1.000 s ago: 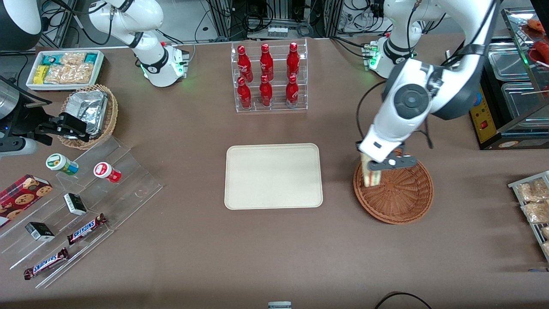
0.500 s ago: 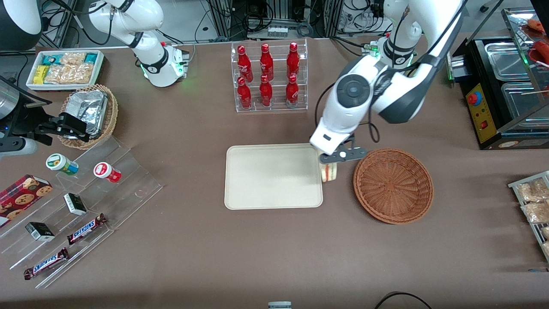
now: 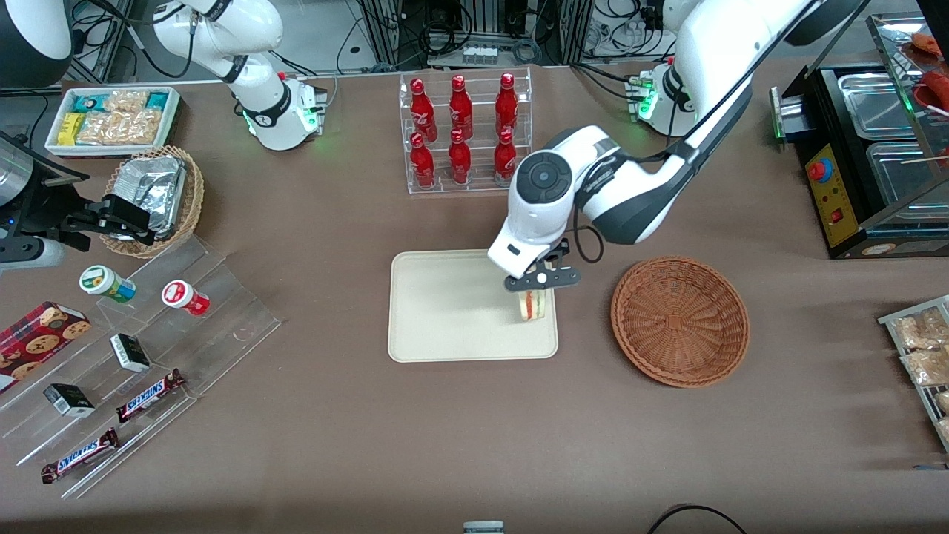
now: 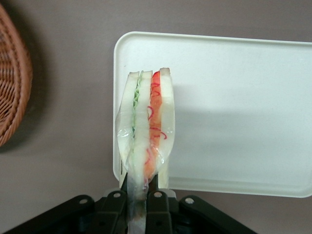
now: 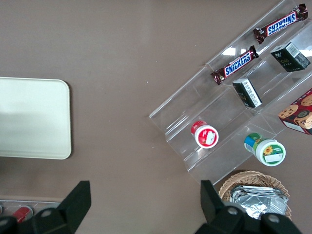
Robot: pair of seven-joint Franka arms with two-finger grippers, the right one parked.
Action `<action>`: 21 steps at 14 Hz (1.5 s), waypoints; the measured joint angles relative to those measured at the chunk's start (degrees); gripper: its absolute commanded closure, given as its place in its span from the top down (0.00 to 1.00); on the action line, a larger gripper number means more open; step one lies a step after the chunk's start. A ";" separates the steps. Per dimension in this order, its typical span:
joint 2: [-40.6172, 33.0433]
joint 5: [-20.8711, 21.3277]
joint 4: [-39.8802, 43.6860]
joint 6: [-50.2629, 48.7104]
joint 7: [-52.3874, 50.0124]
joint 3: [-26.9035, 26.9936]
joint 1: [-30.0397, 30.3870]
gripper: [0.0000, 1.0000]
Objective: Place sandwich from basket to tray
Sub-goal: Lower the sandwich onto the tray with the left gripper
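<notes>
My left gripper (image 3: 535, 291) is shut on the sandwich (image 3: 534, 305), a wrapped white-bread wedge with red and green filling stripes. It holds the sandwich upright above the cream-beige tray (image 3: 445, 311), near the tray's edge closest to the basket. In the left wrist view the sandwich (image 4: 145, 126) hangs from the gripper (image 4: 141, 197) over the tray's edge (image 4: 234, 107). The reddish-brown wicker basket (image 3: 680, 320) sits beside the tray toward the working arm's end and holds nothing; its rim shows in the left wrist view (image 4: 12, 83).
A clear rack of red bottles (image 3: 465, 133) stands farther from the camera than the tray. A tan basket with foil (image 3: 156, 196), a white snack bin (image 3: 115, 119) and an acrylic stand with snacks (image 3: 141, 356) lie toward the parked arm's end.
My gripper has carried the sandwich out of the basket, across the gap, and over the tray's near-basket edge. The basket is left with nothing in it.
</notes>
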 measured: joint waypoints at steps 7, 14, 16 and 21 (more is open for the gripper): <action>6.43 2.16 2.81 3.02 4.25 -1.39 -1.18 0.00; 10.73 7.57 3.06 5.53 2.55 -1.50 -1.24 0.00; 11.75 8.89 3.13 5.72 0.87 -1.49 -1.24 0.00; 12.01 9.03 3.37 6.19 -1.05 -1.51 -1.25 0.00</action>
